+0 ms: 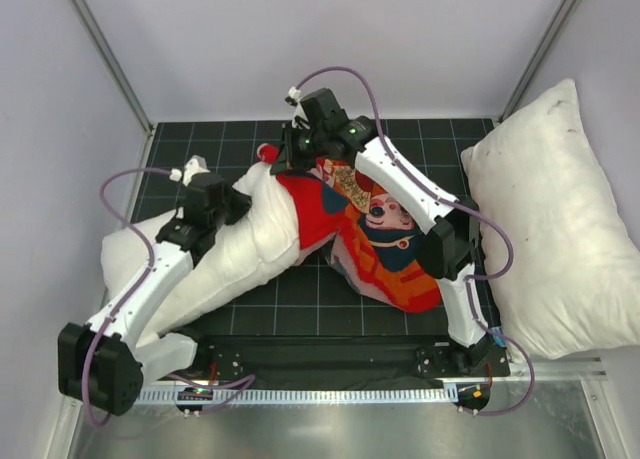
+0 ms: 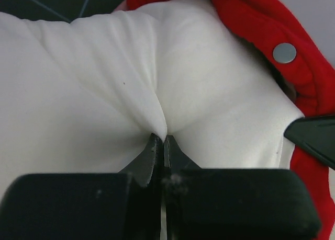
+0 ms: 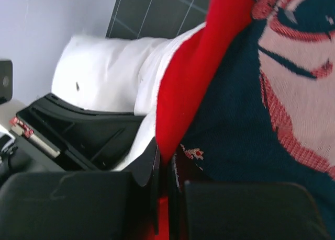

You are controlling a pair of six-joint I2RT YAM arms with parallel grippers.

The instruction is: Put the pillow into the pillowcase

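The white pillow [image 1: 235, 254] lies across the left of the mat, its far end tucked inside the red pillowcase [image 1: 385, 244], which spreads to the right with its cartoon print up. My left gripper [image 1: 245, 204] is shut on a pinch of pillow fabric [image 2: 94, 93] just short of the case's mouth; the fold runs into the closed tips of the left gripper [image 2: 160, 139]. The red pillowcase rim [image 2: 251, 25] with a metal snap [image 2: 284, 53] curves round the pillow. My right gripper [image 1: 282, 157] is at the far edge of the mouth. In its wrist view the right gripper [image 3: 170, 156] is shut on the pillowcase's red hem [image 3: 199, 78], with the pillow [image 3: 99, 72] beyond.
A larger white pillow [image 1: 565, 219] leans against the right wall, partly off the black gridded mat [image 1: 200, 144]. White walls close in the left, back and right sides. A metal strip [image 1: 330, 429] runs along the near edge by the arm bases.
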